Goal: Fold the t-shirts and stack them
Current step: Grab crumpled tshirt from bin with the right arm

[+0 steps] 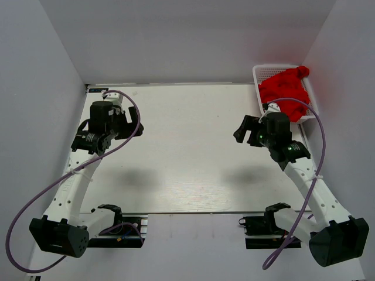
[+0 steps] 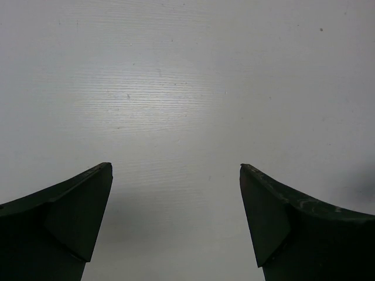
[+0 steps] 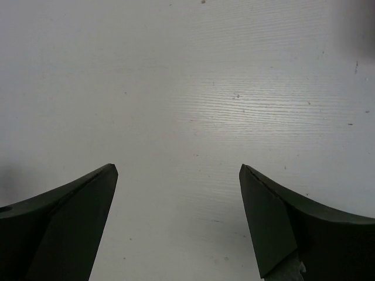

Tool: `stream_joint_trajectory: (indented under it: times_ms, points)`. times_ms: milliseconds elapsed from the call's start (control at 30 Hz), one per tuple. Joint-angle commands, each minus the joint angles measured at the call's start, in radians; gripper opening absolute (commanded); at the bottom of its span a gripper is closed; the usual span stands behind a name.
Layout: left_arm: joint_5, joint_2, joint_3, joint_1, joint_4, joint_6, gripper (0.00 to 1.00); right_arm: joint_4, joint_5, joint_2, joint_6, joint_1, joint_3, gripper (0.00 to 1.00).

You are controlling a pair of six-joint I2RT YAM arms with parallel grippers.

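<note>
From above, we see the t-shirts [image 1: 285, 92] heaped in the basket [image 1: 262, 71] at the far right corner, just behind the right gripper [image 1: 242, 131] and well apart from the left gripper [image 1: 130, 124]. We can make out no long axis in the heap. Left wrist view: jaws spread wide over the white table [image 2: 187, 88]. Right wrist view: the same — jaws apart, no cloth between them.

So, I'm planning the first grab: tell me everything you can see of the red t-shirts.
The t-shirts are a bright red, crumpled heap of soft-looking cloth, unfolded, filling the white lattice basket at the far right corner of the table. One lump rises above the far rim. Single shirts cannot be told apart, and no label shows. The left gripper and right gripper are open over bare tabletop, apart from the heap.
</note>
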Motion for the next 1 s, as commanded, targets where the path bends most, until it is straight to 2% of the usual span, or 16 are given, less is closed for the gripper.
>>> stream_joint_trajectory:
  times_ms: [0, 233, 367, 467, 567, 667, 700, 800, 833, 900, 967]
  points:
    - [-0.009, -0.009, -0.002, 0.001, -0.007, -0.006, 1.00, 0.039, -0.049, -0.019, -0.028, 0.001, -0.005, 0.90]
    - [-0.018, 0.000, 0.016, 0.001, -0.007, -0.019, 1.00, 0.150, 0.005, -0.067, -0.003, -0.004, -0.072, 0.90]
    - [-0.039, 0.009, 0.025, 0.001, -0.030, -0.019, 1.00, 0.176, 0.103, -0.074, 0.028, -0.002, -0.078, 0.90]
    - [-0.039, 0.009, 0.001, 0.001, -0.030, -0.019, 1.00, 0.109, 0.190, -0.007, 0.064, -0.002, -0.031, 0.90]
    - [0.000, 0.009, -0.021, 0.001, 0.002, -0.019, 1.00, 0.081, 0.170, 0.087, 0.046, 0.001, 0.021, 0.90]
    - [0.011, 0.021, -0.012, 0.001, 0.016, -0.019, 1.00, 0.095, 0.271, 0.175, 0.051, -0.004, 0.096, 0.90]
    - [0.011, 0.033, -0.002, 0.001, 0.016, -0.019, 1.00, 0.092, 0.395, 0.206, 0.051, -0.009, 0.136, 0.90]
    - [-0.012, 0.053, 0.007, 0.001, 0.004, -0.019, 1.00, 0.012, 0.535, 0.310, 0.043, -0.029, 0.274, 0.90]
    - [-0.012, 0.053, 0.007, 0.001, 0.004, -0.019, 1.00, -0.003, 0.554, 0.334, 0.034, -0.047, 0.384, 0.90]
    - [-0.012, 0.067, 0.007, 0.001, 0.004, -0.019, 1.00, -0.062, 0.598, 0.431, 0.006, -0.061, 0.451, 0.90]
    - [-0.012, 0.076, 0.007, 0.001, 0.029, -0.008, 1.00, -0.150, 0.591, 0.508, -0.024, -0.107, 0.598, 0.90]
